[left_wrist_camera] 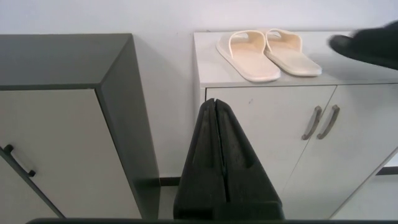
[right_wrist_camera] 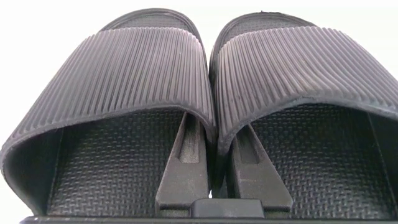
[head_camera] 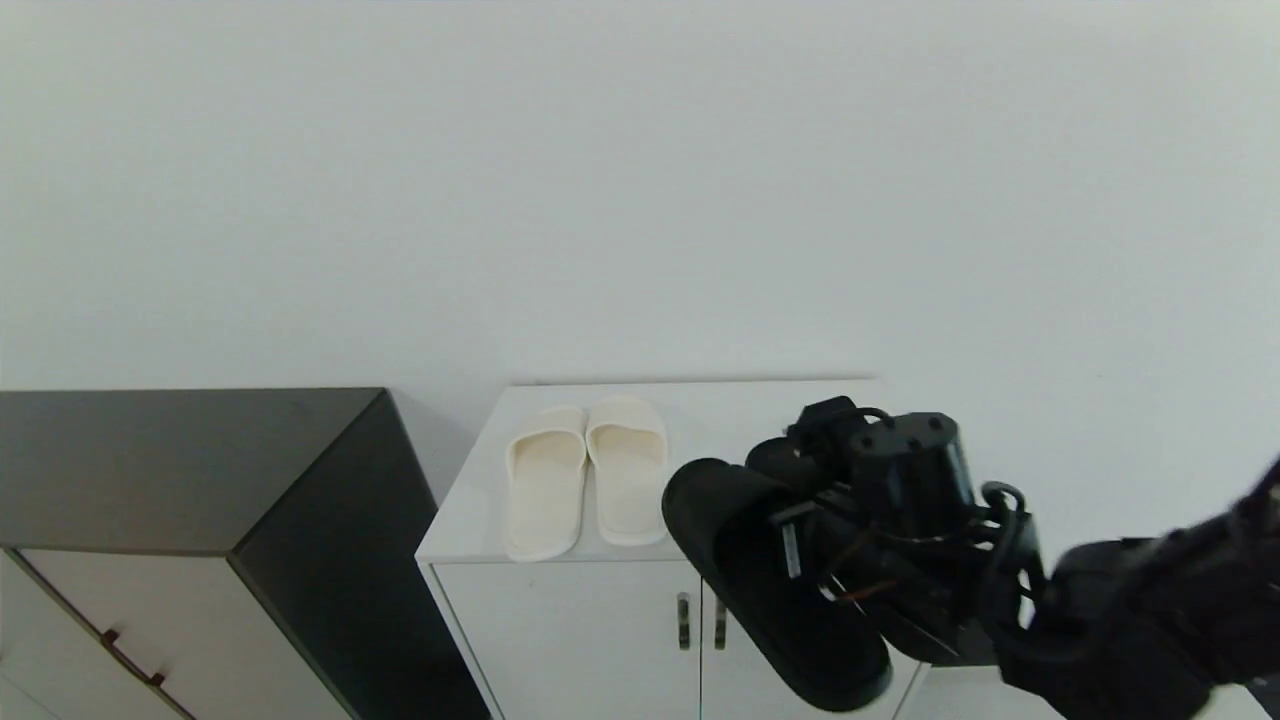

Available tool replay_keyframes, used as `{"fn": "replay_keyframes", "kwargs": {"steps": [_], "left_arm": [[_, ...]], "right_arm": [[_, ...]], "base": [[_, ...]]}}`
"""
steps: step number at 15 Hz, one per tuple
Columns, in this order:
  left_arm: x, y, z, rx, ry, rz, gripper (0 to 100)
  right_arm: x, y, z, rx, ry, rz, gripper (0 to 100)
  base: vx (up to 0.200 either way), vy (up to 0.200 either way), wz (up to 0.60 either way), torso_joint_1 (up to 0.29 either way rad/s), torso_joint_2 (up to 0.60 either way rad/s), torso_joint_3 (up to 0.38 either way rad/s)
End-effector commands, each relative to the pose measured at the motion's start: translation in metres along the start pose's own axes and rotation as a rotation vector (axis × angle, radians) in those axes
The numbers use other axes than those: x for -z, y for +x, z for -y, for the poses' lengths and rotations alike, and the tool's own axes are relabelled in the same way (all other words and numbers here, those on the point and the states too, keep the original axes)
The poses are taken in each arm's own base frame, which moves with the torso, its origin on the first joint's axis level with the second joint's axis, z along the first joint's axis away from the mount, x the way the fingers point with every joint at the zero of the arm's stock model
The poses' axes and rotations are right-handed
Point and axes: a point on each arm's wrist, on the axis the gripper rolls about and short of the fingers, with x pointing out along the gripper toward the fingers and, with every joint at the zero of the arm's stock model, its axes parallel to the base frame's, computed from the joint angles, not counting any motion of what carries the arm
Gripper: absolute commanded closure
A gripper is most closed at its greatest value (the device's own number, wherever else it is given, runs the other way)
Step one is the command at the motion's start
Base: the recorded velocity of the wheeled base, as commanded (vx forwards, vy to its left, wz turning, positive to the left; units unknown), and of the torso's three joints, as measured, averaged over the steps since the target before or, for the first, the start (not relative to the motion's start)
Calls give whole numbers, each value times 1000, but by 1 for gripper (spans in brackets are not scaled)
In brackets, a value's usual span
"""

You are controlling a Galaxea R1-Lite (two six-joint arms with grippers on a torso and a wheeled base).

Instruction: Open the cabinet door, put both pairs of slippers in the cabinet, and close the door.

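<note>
Over the right end of the white cabinet's top, the right hand (right_wrist_camera: 214,168) is clamped on the black slippers (head_camera: 800,640). One finger sits inside each shoe, under the ribbed strap. The two inner walls are squeezed together between the fingers, which is why a single grip carries the whole pair as one bundle. The pair hangs tilted, toes pointing away from the arm. It looks raised off the surface (head_camera: 720,410), though I cannot be sure nothing touches.

Just beside them on that surface lie the cream slippers (head_camera: 545,485), side by side and flat, toes towards the wall. They have not been picked up.

Below, the white cabinet (head_camera: 560,640) has both doors shut, its two handles (head_camera: 683,620) close together at the middle seam. As I read it, nothing can go inside until one of those doors swings open.

Lower down and to the left, the left hand (left_wrist_camera: 215,109) is pressed fully closed with nothing in it. It points towards the gap between the white cabinet and the dark cabinet (head_camera: 180,460) and sits well back from the door handles. My guess is that it is kept free to work the door while the right hand is loaded.
</note>
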Motion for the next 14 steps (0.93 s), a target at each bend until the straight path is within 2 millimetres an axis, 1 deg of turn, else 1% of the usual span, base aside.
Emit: {"fn": "replay_keyframes", "kwargs": {"steps": [1, 2, 5, 8, 14], "left_arm": [[0, 0, 0, 0, -1, -2, 100], [0, 0, 0, 0, -1, -1, 100], [0, 0, 0, -1, -4, -1, 100], [0, 0, 0, -1, -4, -1, 100], [0, 0, 0, -1, -4, -2, 100]], "right_arm": [[10, -90, 6, -259, -38, 40, 100], [16, -98, 8, -306, -43, 23, 100], [22, -94, 10, -322, -42, -9, 100], [26, -94, 10, -331, -48, -22, 100], [28, -94, 10, -339, -49, -33, 100]], "base": [[0, 0, 0, 0, 0, 0], [0, 0, 0, 0, 0, 0], [0, 0, 0, 0, 0, 0], [0, 0, 0, 0, 0, 0], [-200, 0, 0, 9, 3, 2]]}}
